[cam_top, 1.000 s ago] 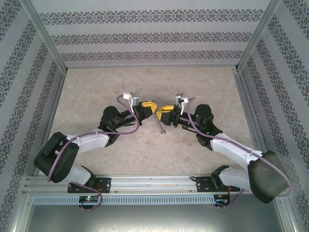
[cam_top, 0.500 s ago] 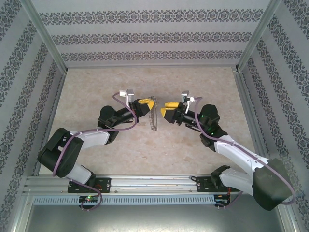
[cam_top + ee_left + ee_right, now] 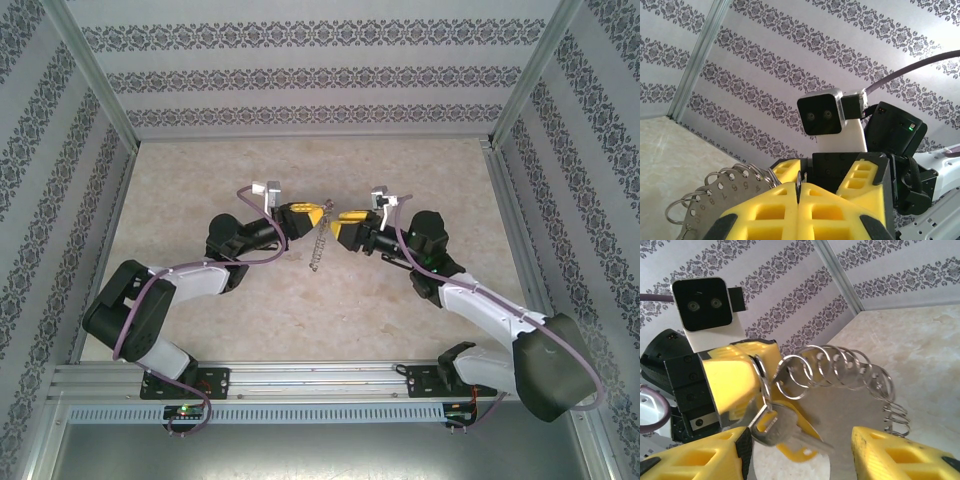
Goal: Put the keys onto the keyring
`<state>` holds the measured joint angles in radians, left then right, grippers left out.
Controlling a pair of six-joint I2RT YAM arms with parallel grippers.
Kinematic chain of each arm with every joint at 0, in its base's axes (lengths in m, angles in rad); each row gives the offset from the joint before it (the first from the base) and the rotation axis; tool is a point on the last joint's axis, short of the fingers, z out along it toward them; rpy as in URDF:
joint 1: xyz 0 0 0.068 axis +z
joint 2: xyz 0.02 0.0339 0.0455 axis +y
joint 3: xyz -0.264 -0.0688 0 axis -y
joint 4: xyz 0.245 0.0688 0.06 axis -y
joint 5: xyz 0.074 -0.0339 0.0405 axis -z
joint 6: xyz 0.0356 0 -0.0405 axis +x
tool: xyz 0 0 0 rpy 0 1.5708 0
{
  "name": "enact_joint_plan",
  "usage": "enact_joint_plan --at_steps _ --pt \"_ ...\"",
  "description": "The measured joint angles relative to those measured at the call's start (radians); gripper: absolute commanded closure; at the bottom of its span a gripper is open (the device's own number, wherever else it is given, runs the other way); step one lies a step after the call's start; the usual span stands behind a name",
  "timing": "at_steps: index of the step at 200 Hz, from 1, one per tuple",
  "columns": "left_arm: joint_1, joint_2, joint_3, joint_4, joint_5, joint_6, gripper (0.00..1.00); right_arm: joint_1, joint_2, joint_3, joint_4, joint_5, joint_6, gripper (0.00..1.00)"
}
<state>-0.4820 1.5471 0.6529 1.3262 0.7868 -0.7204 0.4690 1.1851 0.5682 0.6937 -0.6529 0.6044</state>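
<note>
The keyring (image 3: pixel 850 390) is a grey metal disc fringed with several split rings, hanging above the table (image 3: pixel 318 245). My left gripper (image 3: pixel 799 192) is shut on one thin ring of its rim, its yellow fingers (image 3: pixel 735 380) pinching that ring. A silver key (image 3: pixel 775 426) with a yellow part behind it hangs from that same ring. My right gripper (image 3: pixel 800 452) is open around the key; the key's head lies right by its left finger (image 3: pixel 700 457). In the top view the left gripper (image 3: pixel 310 213) and right gripper (image 3: pixel 338 226) face each other closely.
The numbered face of the disc (image 3: pixel 710 200) shows to the left of my left fingers. The right wrist camera (image 3: pixel 822 112) looms straight ahead of the left one. Patterned walls (image 3: pixel 300 70) and metal posts enclose the beige table (image 3: pixel 300 310).
The two grippers drew apart half a second ago and have closed in again. The keyring stayed hanging from the left gripper, swinging slightly.
</note>
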Motion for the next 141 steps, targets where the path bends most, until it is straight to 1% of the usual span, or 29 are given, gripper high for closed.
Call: enact_joint_plan --at_steps 47,74,87,116,141 --pt "0.0 0.007 0.02 0.0 0.023 -0.023 1.0 0.02 0.033 0.014 0.031 -0.003 0.0 0.43" --pt "0.0 0.007 0.026 0.0 0.025 -0.027 1.0 0.02 0.056 0.018 0.043 -0.003 0.0 0.47" --pt "0.0 0.008 0.026 0.0 0.026 -0.03 1.0 0.02 0.062 0.019 0.047 -0.003 0.0 0.53" --pt "0.0 0.01 0.026 0.0 0.025 -0.03 1.0 0.025 0.063 0.019 0.059 -0.002 0.0 0.72" --pt "0.0 0.01 0.026 0.0 0.025 -0.03 1.0 0.027 0.063 0.018 0.059 -0.003 0.003 0.84"
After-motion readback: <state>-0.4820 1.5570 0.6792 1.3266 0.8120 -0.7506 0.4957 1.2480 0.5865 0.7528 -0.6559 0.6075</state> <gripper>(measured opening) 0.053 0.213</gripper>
